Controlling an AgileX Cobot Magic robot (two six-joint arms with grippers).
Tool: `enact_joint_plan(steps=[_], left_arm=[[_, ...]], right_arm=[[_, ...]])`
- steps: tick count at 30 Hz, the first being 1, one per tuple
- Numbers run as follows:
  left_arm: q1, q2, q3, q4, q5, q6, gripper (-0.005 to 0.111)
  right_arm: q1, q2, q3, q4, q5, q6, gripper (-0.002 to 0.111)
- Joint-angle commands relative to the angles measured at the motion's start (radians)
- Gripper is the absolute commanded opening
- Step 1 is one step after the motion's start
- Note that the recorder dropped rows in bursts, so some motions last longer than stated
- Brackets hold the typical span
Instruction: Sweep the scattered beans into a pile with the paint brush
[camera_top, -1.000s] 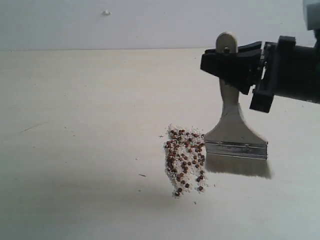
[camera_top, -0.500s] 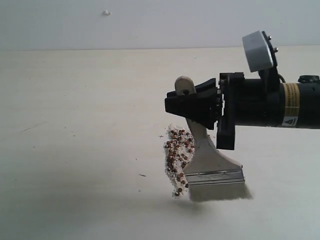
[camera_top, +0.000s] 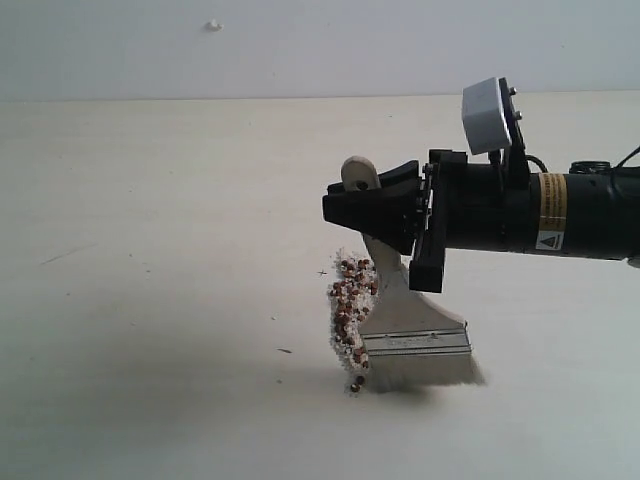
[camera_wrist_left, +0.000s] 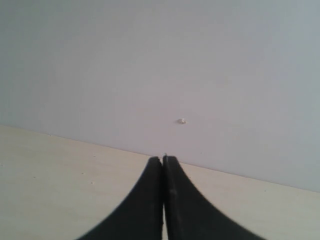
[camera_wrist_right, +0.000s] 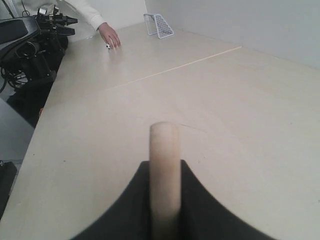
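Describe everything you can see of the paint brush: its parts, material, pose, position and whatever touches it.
The paint brush is wide and flat: a pale, wooden-looking handle with a rounded end, a silver metal band, and whitish bristles. It stands nearly upright, the handle leaning slightly left in the exterior view, with the bristles splayed against the table. The right gripper clamps the upper handle between black fingers. The brush's left edge meets the beans.
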Motion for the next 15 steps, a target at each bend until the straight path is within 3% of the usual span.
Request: enact_joint_plan(steps=[1, 9, 15], left_arm=[[0.001, -0.005, 0.004, -0.008, -0.001, 0.001, 0.0], [0.001, -0.005, 0.004, -0.008, -0.001, 0.001, 0.0], [0.001, -0.005, 0.004, -0.008, -0.001, 0.001, 0.0]], right_arm=[[0.001, -0.034, -0.006, 0.01, -0.008, -0.008, 0.0], [0.001, -0.106, 0.0, 0.021, -0.008, 0.063, 0.0], [0.001, -0.123, 0.078, 0.178, -0.008, 0.037, 0.0]])
